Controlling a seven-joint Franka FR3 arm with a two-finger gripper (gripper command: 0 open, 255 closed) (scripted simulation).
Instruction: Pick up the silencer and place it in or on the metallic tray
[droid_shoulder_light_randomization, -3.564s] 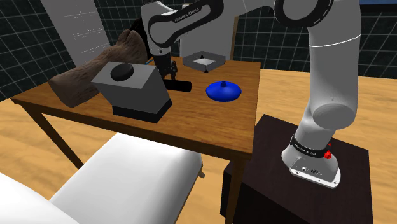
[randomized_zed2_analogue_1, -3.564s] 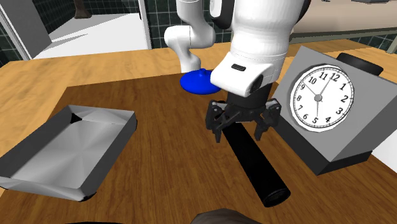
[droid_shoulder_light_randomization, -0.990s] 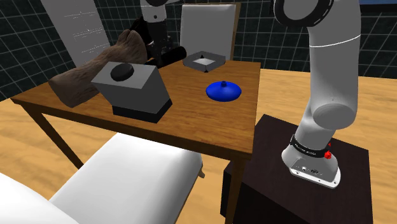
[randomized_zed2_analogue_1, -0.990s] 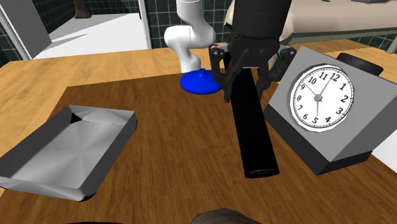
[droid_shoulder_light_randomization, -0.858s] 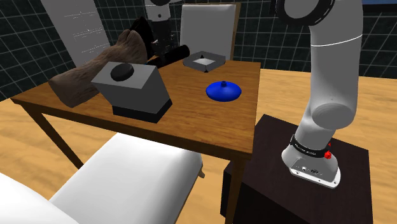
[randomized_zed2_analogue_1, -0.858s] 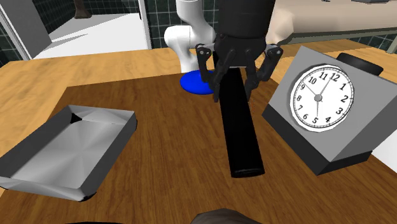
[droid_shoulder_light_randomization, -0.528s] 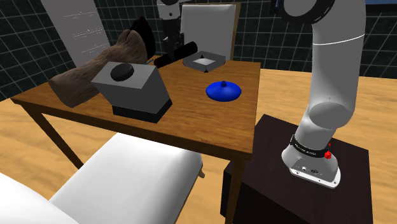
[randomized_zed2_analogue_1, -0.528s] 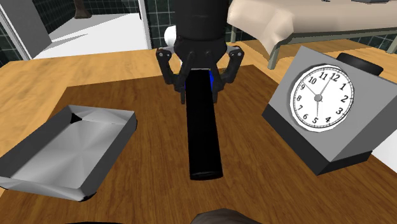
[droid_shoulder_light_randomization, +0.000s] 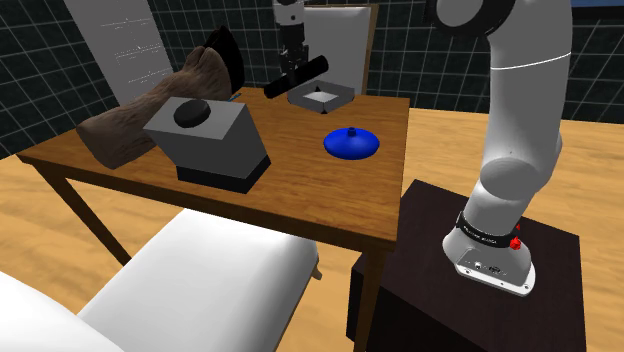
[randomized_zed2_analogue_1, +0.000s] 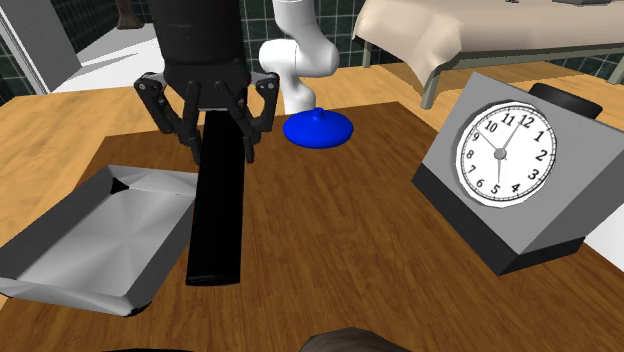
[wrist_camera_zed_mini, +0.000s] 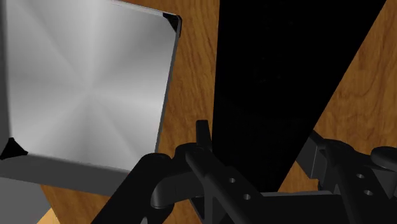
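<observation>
Wrist view: fingers clasp the black silencer, its far end cut off.

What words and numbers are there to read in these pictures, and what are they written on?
"12 1 2 3 4 5 6 7 8 9 10 11": on the white face of the clock.
Tiny marks on the dark band at the arm's foot: too small to read.
Faint rows on the grey panel at the back: too blurred to read.
No writing on the pincer, the silencer it clasps, or the tray.
</observation>
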